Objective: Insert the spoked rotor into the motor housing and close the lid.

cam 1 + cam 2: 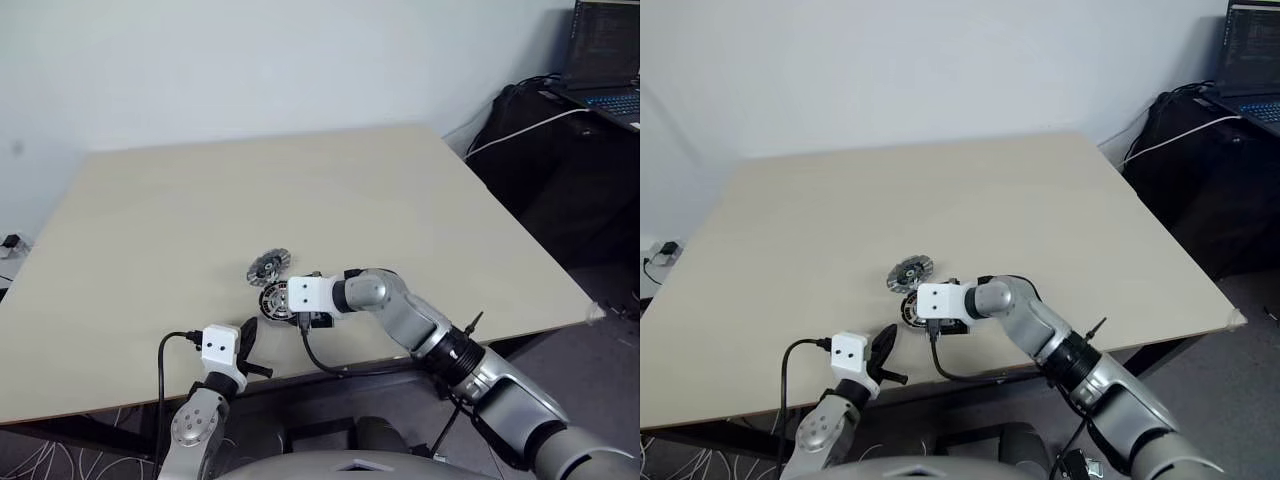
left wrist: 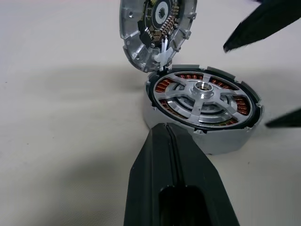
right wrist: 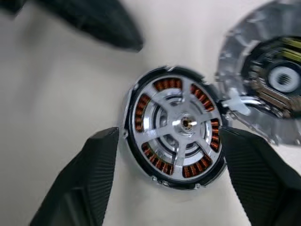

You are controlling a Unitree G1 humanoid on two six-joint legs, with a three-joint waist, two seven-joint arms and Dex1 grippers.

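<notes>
The motor housing [image 3: 141, 109] sits on the table near its front edge, copper windings ringing its inside. The spoked rotor [image 3: 183, 123], shiny silver, lies seated in it, spokes and hub face up. The lid [image 3: 273, 84] stands tilted at the housing's far edge with its inner face showing; a small white piece joins the two. My right gripper [image 3: 170, 134] hovers over the housing, open, one finger on either side of the rim and clear of it. My left gripper [image 2: 162, 129] is shut and empty, pointing at the housing's near side [image 2: 202, 141] from a short way off.
The beige table [image 1: 400, 200] stretches away behind the parts. Its front edge runs just behind my left gripper [image 1: 247, 340]. Off the table to the right are a black bag [image 1: 560, 150], a white cable and an open laptop [image 1: 605, 60].
</notes>
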